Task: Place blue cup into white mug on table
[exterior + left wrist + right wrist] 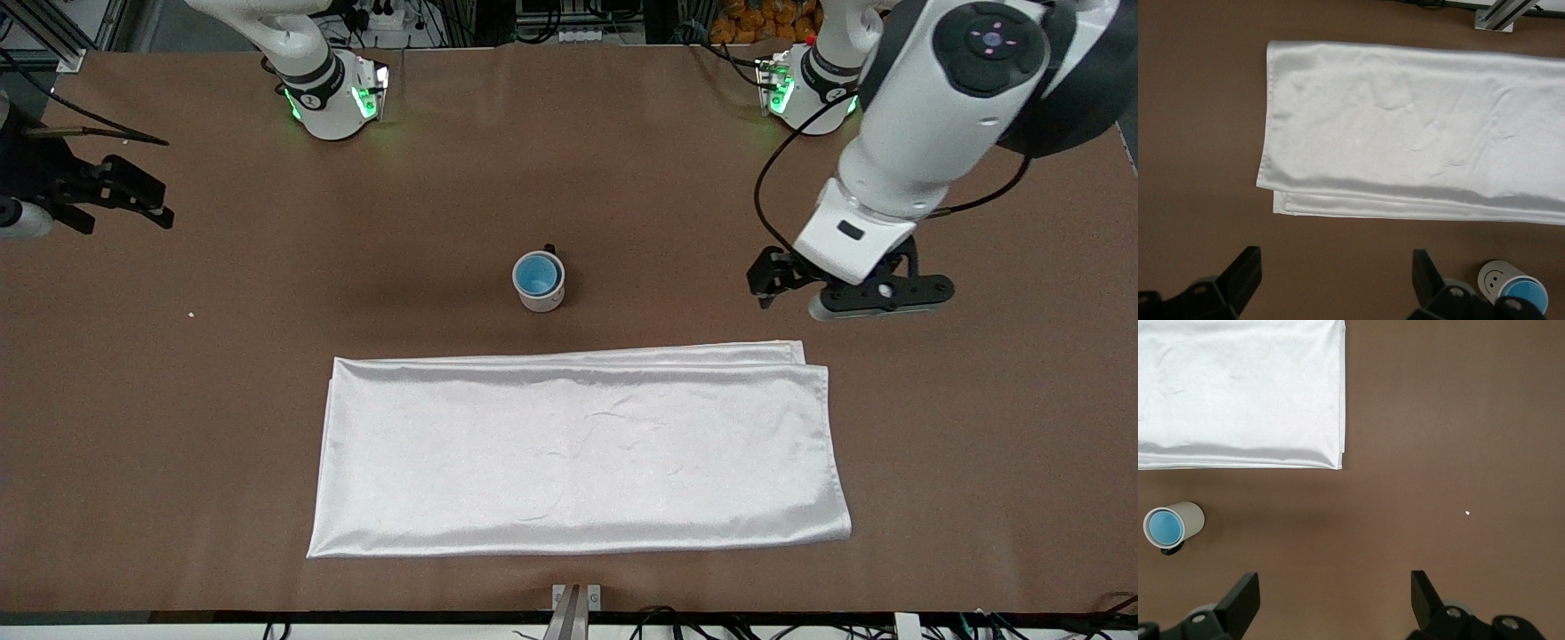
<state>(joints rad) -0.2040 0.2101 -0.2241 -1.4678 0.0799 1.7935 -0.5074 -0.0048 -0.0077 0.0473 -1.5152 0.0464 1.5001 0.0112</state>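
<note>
the blue cup (pixel 537 273) sits inside the white mug (pixel 540 293), which stands upright near the middle of the brown table (pixel 222 293), closer to the robots' edge than the shiny white cloth (pixel 578 444) that lies flat toward the camera's edge. the left gripper (pixel 772 277) hangs with its fingers spread wide and holding nothing, over bare table toward the left arm's end, near the cloth's corner. the right gripper (pixel 133 191) waits over the table edge at the right arm's end, fingers spread wide and holding nothing too.
</note>
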